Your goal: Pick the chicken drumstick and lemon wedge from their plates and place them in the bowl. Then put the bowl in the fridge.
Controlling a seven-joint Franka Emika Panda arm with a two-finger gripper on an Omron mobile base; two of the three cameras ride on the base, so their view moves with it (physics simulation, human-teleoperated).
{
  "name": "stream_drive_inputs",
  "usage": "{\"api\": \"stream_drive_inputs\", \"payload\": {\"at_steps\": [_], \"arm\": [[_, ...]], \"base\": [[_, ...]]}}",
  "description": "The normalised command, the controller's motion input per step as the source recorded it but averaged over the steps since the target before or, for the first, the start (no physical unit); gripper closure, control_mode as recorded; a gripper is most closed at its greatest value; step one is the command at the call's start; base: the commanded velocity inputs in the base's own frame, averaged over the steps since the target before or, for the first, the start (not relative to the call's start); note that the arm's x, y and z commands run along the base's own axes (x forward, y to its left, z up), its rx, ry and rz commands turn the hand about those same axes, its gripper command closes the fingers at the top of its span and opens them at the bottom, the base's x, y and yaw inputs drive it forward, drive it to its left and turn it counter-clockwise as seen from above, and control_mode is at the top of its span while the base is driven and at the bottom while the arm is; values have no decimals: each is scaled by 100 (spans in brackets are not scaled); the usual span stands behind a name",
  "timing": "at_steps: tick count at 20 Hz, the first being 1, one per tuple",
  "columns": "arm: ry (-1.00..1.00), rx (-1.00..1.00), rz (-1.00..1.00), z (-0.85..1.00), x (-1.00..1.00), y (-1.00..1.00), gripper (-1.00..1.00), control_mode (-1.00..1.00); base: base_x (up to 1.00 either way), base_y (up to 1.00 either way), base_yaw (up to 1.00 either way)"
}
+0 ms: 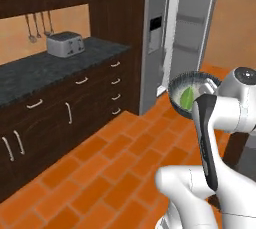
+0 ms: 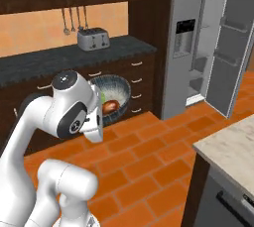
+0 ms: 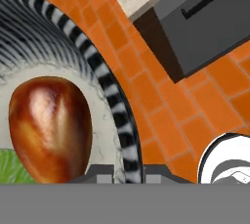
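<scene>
The dark-sided bowl (image 2: 115, 98) is held in the air above the orange floor, with the reddish-brown chicken drumstick (image 3: 49, 127) and green lemon wedge (image 1: 187, 98) inside. The grey fridge (image 2: 191, 42) stands open.

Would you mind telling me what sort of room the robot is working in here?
A home kitchen, rendered: a steel fridge with its door open, a toaster on a dark counter, and wooden cabinets below.

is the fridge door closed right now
No, the fridge door stands swung open, showing its inner door shelves in the right base view.
</scene>
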Motion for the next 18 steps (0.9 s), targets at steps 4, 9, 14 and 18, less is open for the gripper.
{"api": "stream_drive_inputs", "payload": {"at_steps": [4, 9, 14, 18], "arm": [[0, 0, 0, 0, 0, 0, 100, 100], [0, 0, 0, 0, 0, 0, 100, 100], [0, 0, 0, 0, 0, 0, 100, 100], [0, 0, 0, 0, 0, 0, 100, 100]], "base": [[100, 77, -41], [100, 74, -41], [100, 24, -38], [100, 4, -36]]}}
